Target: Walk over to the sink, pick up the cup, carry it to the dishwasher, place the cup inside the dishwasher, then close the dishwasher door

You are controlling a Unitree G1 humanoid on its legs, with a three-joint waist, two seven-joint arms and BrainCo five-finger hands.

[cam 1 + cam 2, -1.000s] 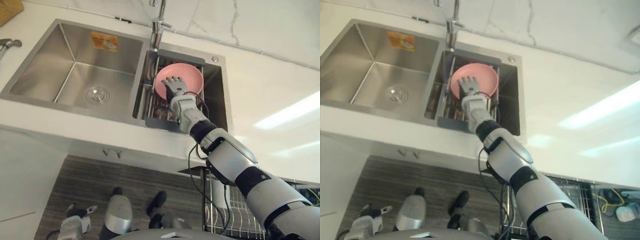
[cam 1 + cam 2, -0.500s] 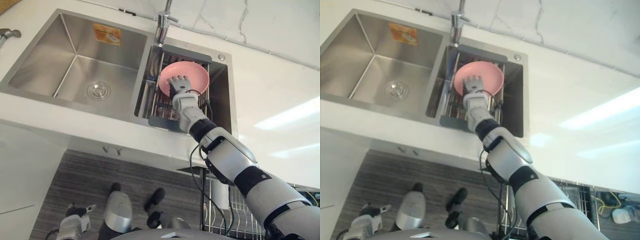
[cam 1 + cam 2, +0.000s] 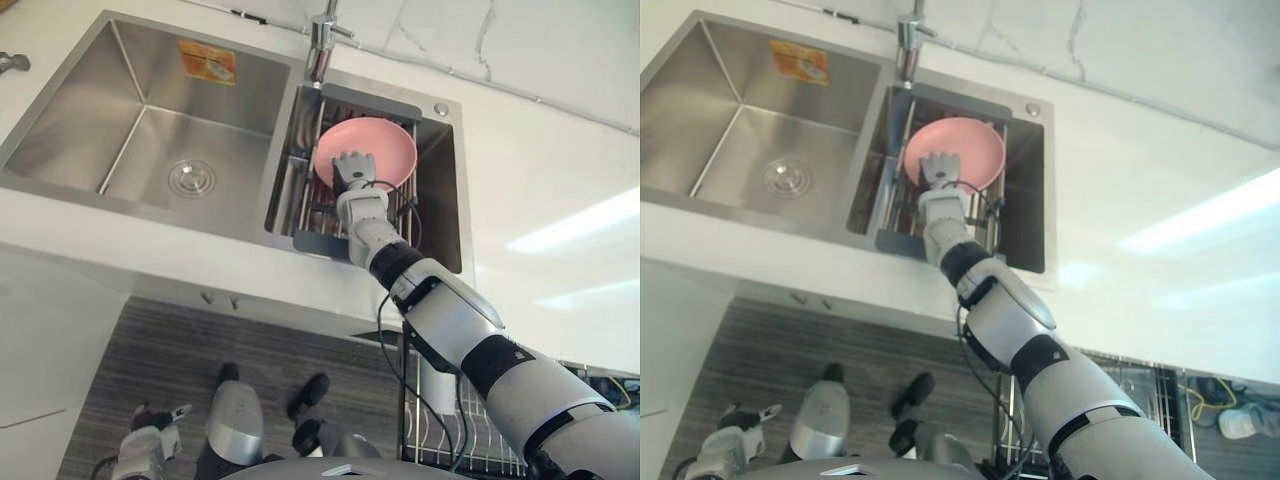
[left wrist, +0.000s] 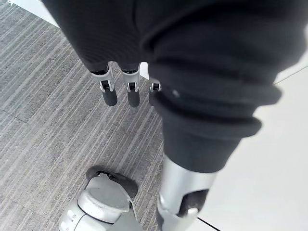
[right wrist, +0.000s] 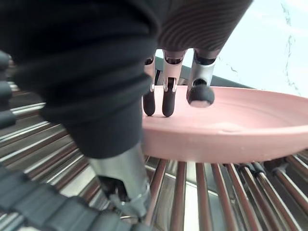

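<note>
A shallow pink dish (image 3: 388,148) lies on the wire rack (image 3: 308,190) in the sink's right basin; I see no cup. My right hand (image 3: 350,170) reaches down over the dish's near rim. In the right wrist view its fingers (image 5: 166,96) reach inside the pink dish (image 5: 231,125), with the thumb (image 5: 127,185) lower, beneath the rim. The hand is closing on the dish's rim. My left hand (image 3: 148,452) hangs low by the floor, its fingers (image 4: 127,91) straight and holding nothing.
The steel left basin (image 3: 150,130) with its drain sits beside the rack. A tap (image 3: 322,40) stands behind the divider. White counter (image 3: 540,180) runs to the right. A dishwasher's wire basket (image 3: 450,440) shows at the lower right, over striped grey floor (image 3: 170,360).
The whole picture has shifted a little, so the camera moved. My right hand stays over the dish's near rim with its fingers now closing.
</note>
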